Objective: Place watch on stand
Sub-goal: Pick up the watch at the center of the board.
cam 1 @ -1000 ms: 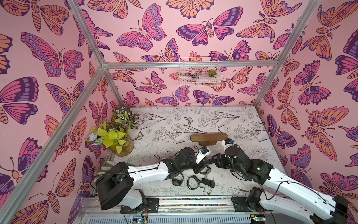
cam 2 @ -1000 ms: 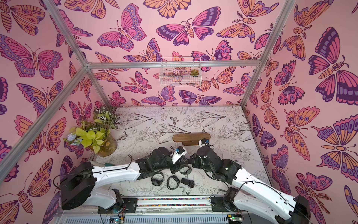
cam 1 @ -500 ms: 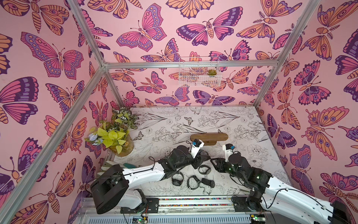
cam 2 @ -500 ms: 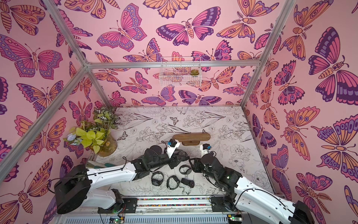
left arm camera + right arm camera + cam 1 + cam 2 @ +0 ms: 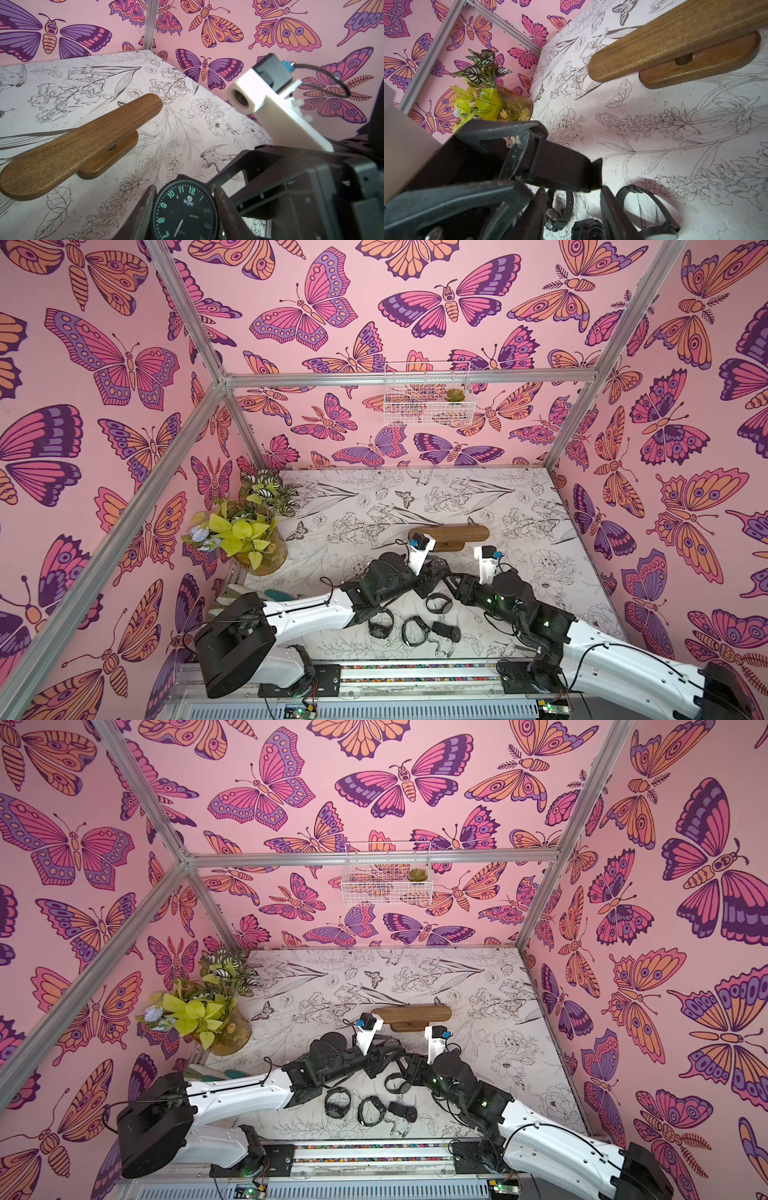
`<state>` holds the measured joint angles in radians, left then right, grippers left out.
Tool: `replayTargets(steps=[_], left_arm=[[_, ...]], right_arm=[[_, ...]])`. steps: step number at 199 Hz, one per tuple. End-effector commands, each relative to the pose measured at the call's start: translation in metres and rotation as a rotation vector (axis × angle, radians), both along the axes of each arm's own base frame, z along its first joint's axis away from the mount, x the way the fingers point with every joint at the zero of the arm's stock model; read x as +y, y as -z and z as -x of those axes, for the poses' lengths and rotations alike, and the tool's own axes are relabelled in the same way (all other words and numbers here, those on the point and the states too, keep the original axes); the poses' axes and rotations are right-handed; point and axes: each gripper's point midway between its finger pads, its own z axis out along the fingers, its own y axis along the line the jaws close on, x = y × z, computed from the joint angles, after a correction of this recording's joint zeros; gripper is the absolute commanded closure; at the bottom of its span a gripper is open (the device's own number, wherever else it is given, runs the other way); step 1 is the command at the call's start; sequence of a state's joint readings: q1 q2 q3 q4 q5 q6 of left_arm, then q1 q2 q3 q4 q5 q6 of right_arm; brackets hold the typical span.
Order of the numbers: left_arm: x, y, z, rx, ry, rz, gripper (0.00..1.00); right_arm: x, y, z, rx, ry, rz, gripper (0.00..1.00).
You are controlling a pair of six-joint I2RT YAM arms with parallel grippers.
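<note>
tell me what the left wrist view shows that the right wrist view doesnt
Only left wrist: the held watch face-on, clamped in the left tool, and the other arm's white camera mount. Only right wrist: the plant and three loose watches on the table. Both: the wooden stand, bare of watches, the table, and the held watch, edge-on in the right wrist view.

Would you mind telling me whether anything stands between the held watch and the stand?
Nothing visible does. In the left wrist view, only bare table lies between the watch, clamped in the left gripper, and the stand.
</note>
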<state>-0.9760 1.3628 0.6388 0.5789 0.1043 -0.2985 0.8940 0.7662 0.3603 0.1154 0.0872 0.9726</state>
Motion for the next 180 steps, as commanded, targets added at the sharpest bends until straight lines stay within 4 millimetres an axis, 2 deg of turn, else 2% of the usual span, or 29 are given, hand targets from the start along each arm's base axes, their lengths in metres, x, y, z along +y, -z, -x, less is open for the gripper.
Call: replayTargets(steps=[1,28,60,102,126,147,170,175,180], left_arm=[[-0.007,-0.021,0.001,-0.027,-0.005,0.059,0.63],[-0.010,-0.027,0.006,-0.033,0.004,0.073,0.63],[-0.012,-0.030,0.011,-0.037,0.011,0.079,0.63],[-0.011,-0.025,0.013,-0.048,0.014,0.063,0.61],[-0.008,-0.016,0.019,-0.054,0.041,0.034,0.54],[-0.002,-0.009,0.026,-0.044,0.060,0.000,0.38],[0.000,0.001,0.035,-0.029,0.110,-0.053,0.27],[0.003,-0.011,0.037,-0.045,0.111,-0.034,0.25],[0.004,-0.011,0.039,-0.045,0.116,-0.040,0.24]], right_arm=[[0.001,-0.004,-0.005,-0.020,0.030,-0.034,0.56],[-0.003,0.003,-0.010,-0.019,0.069,-0.006,0.57],[-0.004,-0.003,-0.016,-0.057,0.098,-0.044,0.65],[-0.011,-0.011,-0.019,-0.084,0.126,0.007,0.93],[-0.021,-0.018,-0.019,-0.108,0.135,0.084,0.98],[-0.027,-0.025,-0.016,-0.129,0.109,0.183,0.98],[-0.027,-0.029,-0.011,-0.138,0.044,0.307,0.99],[-0.027,-0.029,-0.011,-0.137,0.029,0.335,0.99],[-0.027,-0.029,-0.010,-0.137,0.012,0.362,0.99]])
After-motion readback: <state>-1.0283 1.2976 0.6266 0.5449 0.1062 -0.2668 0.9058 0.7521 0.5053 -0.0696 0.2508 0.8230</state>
